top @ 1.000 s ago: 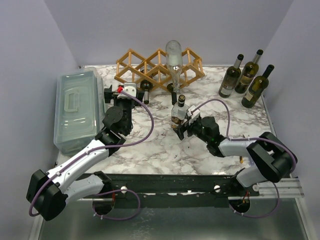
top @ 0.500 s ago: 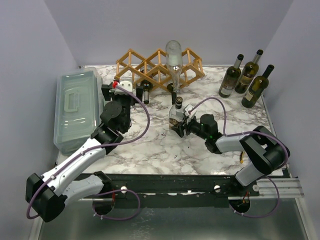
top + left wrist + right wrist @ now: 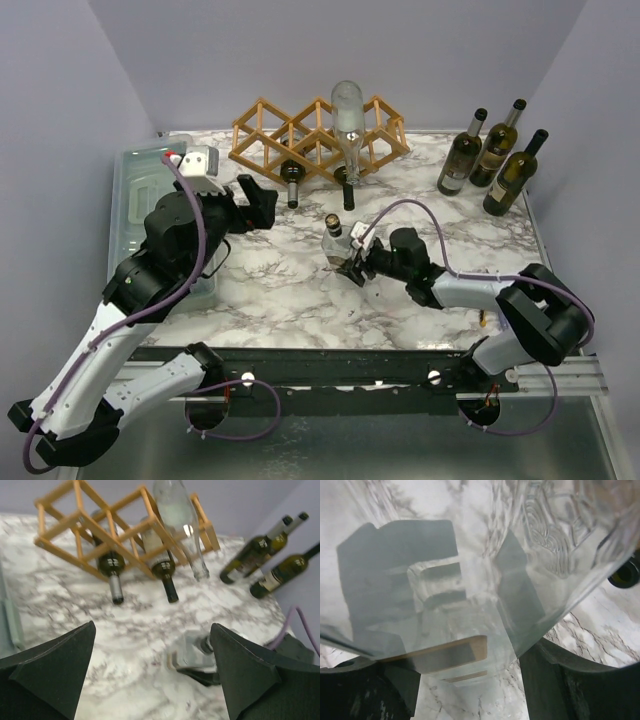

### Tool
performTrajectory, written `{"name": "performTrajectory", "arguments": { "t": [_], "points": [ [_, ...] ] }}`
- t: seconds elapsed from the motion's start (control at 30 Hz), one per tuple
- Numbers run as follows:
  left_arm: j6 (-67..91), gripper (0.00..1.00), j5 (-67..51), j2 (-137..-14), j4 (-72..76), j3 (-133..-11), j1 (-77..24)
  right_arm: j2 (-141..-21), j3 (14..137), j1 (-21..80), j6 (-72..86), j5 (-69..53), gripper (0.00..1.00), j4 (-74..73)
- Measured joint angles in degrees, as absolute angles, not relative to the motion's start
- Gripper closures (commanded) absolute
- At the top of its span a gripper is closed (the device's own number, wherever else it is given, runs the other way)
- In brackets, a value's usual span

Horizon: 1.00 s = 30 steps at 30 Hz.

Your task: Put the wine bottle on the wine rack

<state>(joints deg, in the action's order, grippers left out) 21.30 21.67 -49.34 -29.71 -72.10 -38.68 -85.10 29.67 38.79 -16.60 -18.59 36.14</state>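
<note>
Lying in the rack [image 3: 302, 125], two dark bottles [image 3: 111, 565] [image 3: 164, 572] are seen, one to a cell, necks pointed toward the arms. A clear bottle [image 3: 175, 515] is laid in a top notch of the rack above them, neck pointed the same way. A lidded box [image 3: 132, 195] is set at the left edge of the table [image 3: 290, 290]; its contents cannot be made out. Pale labels are carried by three standing bottles [image 3: 462, 155] [image 3: 497, 145] [image 3: 515, 175] at the far right, but no writing can be read. Embossed rings are shown in the glass of the wine bottle [image 3: 338, 250], without legible words. Seven bottles are counted in all. The wine bottle is clamped, tilted, between the fingers of the right gripper [image 3: 352, 262] over mid-table, in front of the rack and apart from it. The left gripper [image 3: 258, 204] is held near the box with its fingers spread wide.
</note>
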Motion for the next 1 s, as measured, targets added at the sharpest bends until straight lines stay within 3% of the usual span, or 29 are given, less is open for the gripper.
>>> {"name": "performTrajectory", "arguments": {
  "t": [0.3, 0.67, 0.77, 1.0],
  "points": [
    [37.1, 0.05, 5.1, -48.2, -49.4, -73.9, -38.6, -80.2, 29.7, 45.9, -29.4, -15.3, 1.0, 29.0],
    [46.6, 0.19, -17.2, -57.5, -51.5, -70.2, -38.6, -72.5, 29.4, 49.6, -44.1, -10.6, 1.0, 26.3],
    [48.1, 0.24, -22.0, -62.1, -50.6, -69.1, -38.6, -71.9, 28.5, 50.2, -46.9, -9.6, 1.0, 27.2],
    [50.7, 0.47, -30.0, -66.0, -48.9, -66.5, -38.6, -71.9, 26.1, 51.1, -51.4, -7.2, 1.0, 28.7]
  ]
}}
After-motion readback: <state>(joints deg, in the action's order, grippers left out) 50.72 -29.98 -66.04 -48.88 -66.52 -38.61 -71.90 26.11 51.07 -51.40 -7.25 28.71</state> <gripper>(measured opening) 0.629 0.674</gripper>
